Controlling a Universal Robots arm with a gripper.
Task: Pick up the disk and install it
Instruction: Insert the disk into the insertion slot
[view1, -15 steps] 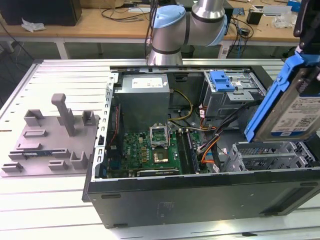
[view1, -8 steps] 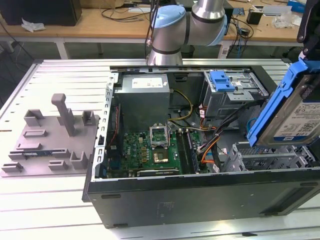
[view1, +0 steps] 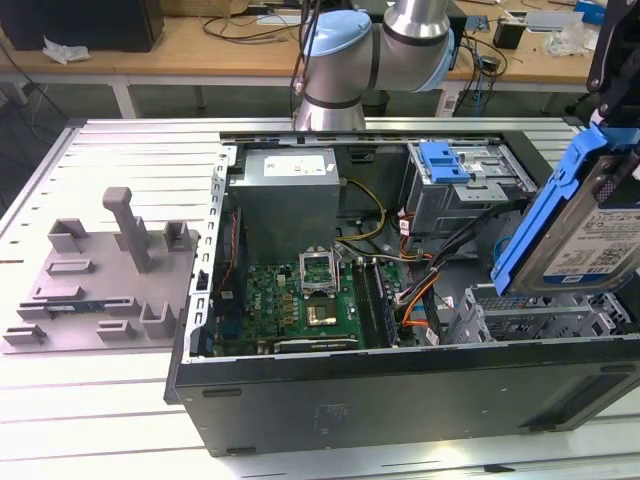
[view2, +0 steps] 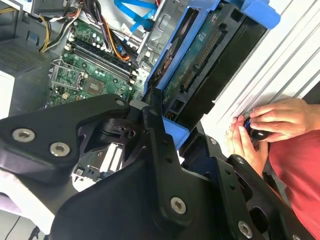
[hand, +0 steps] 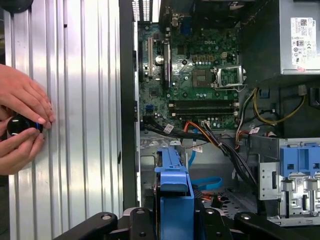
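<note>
— Where's the disk (view1: 590, 230)?
— In the air at the exterior view's right, tilted, above the drive cage (view1: 540, 322) of the open computer case (view1: 400, 385) (its blue carrier edge is on the motherboard's (view1: 300, 300) side).
— And the hand (hand: 175, 220)?
— Clamped on the disk. In both wrist views its black fingers (view2: 160, 155) press the blue carrier from either side. The case lies on the desk (view1: 130, 150).

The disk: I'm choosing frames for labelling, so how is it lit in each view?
Exterior view: the disk is evenly lit. Second wrist view: its facing side sits in shadow beside the glaring table. First wrist view: its blue edge is evenly lit.
</note>
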